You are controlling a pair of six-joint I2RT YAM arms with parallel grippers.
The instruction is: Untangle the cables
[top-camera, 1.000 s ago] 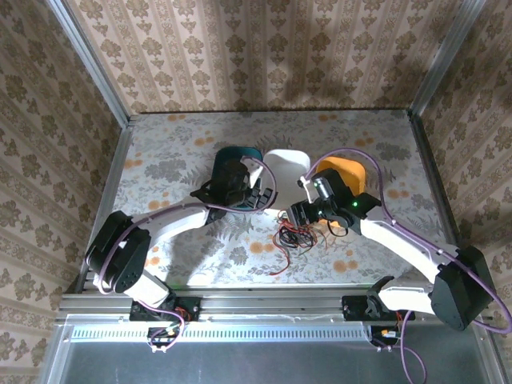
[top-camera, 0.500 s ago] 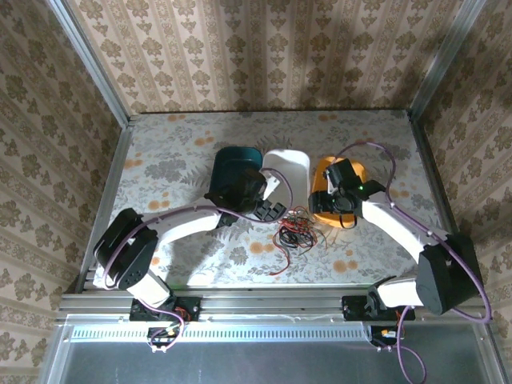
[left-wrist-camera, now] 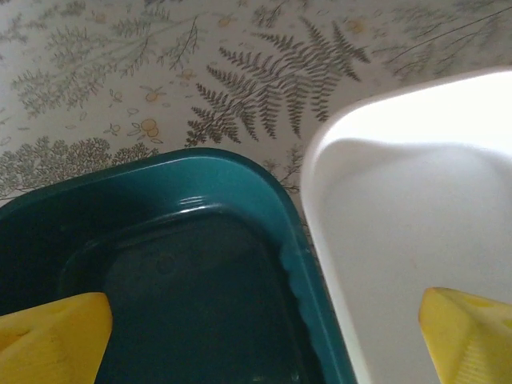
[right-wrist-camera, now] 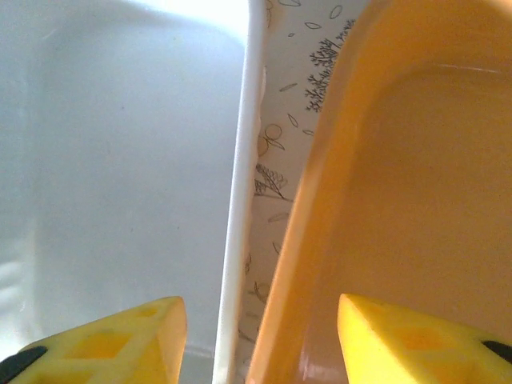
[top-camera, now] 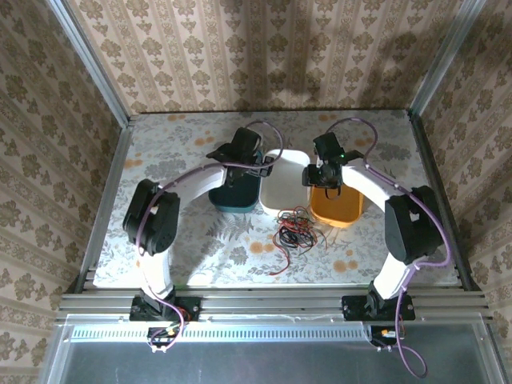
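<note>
The cables (top-camera: 294, 231) lie as one tangled heap of thin red, black and green wires on the patterned tabletop, just in front of the white bin (top-camera: 286, 192). A single red strand trails toward the near edge. My left gripper (top-camera: 258, 170) hovers open over the seam between the teal bin (top-camera: 237, 194) and the white bin, its yellow fingertips (left-wrist-camera: 52, 340) wide apart with nothing between them. My right gripper (top-camera: 320, 176) is open too, straddling the gap between the white bin's rim (right-wrist-camera: 237, 208) and the orange bin (right-wrist-camera: 400, 184).
Three bins stand side by side at mid-table: teal, white, orange (top-camera: 340, 204). All look empty in the wrist views. Metal posts and wallpapered walls enclose the table. The near strip of tabletop in front of the heap is open floral surface.
Both arms have swung away from the cable heap toward the back, now reaching over the bins. The cables stay where they were.
</note>
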